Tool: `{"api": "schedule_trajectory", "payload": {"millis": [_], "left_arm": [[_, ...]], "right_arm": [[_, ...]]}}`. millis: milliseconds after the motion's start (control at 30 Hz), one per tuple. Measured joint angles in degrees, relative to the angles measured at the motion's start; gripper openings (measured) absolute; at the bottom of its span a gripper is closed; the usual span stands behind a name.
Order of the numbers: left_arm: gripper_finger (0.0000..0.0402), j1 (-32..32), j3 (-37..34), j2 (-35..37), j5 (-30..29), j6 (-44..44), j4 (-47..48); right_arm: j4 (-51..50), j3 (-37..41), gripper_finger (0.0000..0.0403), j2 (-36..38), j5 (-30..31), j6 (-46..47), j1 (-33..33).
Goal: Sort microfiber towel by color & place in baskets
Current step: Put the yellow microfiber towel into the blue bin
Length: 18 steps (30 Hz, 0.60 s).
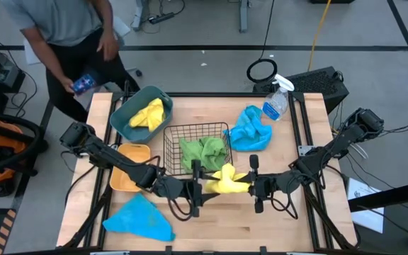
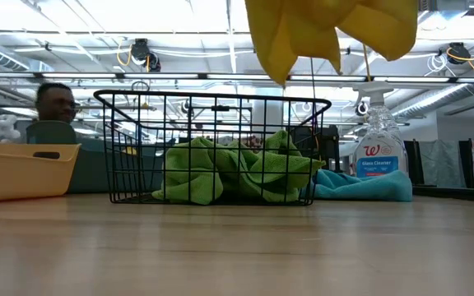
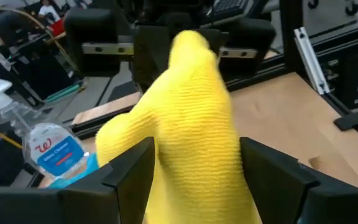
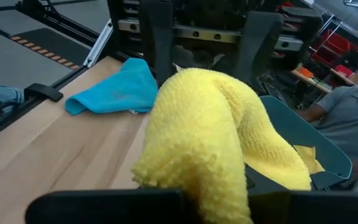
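Note:
A yellow microfiber towel (image 1: 225, 180) is in the air between my two grippers, over the near middle of the table; in the low view the yellow towel (image 2: 327, 29) hangs above the black wire basket (image 2: 212, 148). My left gripper (image 1: 201, 186) is at its left end and my right gripper (image 1: 250, 185) at its right end, the right one shut on it, the left one part open around it. The wire basket (image 1: 170, 142) holds green towels (image 1: 204, 150). The teal tub (image 1: 122, 122) holds another yellow towel (image 1: 149, 113). The orange bin (image 1: 129, 168) sits left of the wire basket. My left gripper (image 3: 194, 155) has the towel's left end (image 3: 191, 143) bunched between its two fingers, several layers, coming level from the table's left. The towel is lifted clear of the table. My right gripper (image 4: 216, 199) pinches the towel's right end (image 4: 210, 174) between its fingers, level from the table's right; the bunched cloth humps up in front of it and covers the fingertips.
One blue towel (image 1: 140, 218) lies near the left front corner, another blue towel (image 1: 250, 129) lies right of the wire basket beside a clear spray bottle (image 1: 277, 99). A person (image 1: 69, 28) sits beyond the far left corner.

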State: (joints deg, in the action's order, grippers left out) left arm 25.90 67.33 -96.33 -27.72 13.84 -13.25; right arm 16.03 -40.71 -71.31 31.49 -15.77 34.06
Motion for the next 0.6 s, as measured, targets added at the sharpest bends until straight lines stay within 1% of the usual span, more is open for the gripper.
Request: {"api": "schedule_trajectory", "payload": {"millis": [133,233,300,400,533,600], "left_arm": [[0.0238,-0.7,0.0,0.0,0.8,0.5,-3.3],[0.0238,-2.3,0.2,-1.1,5.3,0.4,-7.6],[0.0238,-3.2,0.1,-2.3,7.1,0.7,-8.4],[0.0238,-4.5,0.1,-4.4,10.1,4.1,-11.3],[0.0236,-5.6,0.1,-5.8,10.8,7.8,-14.8],[0.0226,-5.7,0.1,-5.9,11.2,9.0,-14.7]], "right_arm": [[0.0,0.0,0.0022,0.0,0.0,0.0,0.0],[0.0,0.0,0.0022,0.0,-0.2,0.0,-0.5],[0.3,0.0,0.0022,0.0,-0.2,0.0,-1.0],[1.9,0.0,0.0022,0.0,-0.4,-0.2,-1.6],[2.9,0.0,0.0022,0.0,-0.2,-1.2,-2.1],[2.9,0.0,0.0022,0.0,-0.2,-1.5,-2.1]]}}
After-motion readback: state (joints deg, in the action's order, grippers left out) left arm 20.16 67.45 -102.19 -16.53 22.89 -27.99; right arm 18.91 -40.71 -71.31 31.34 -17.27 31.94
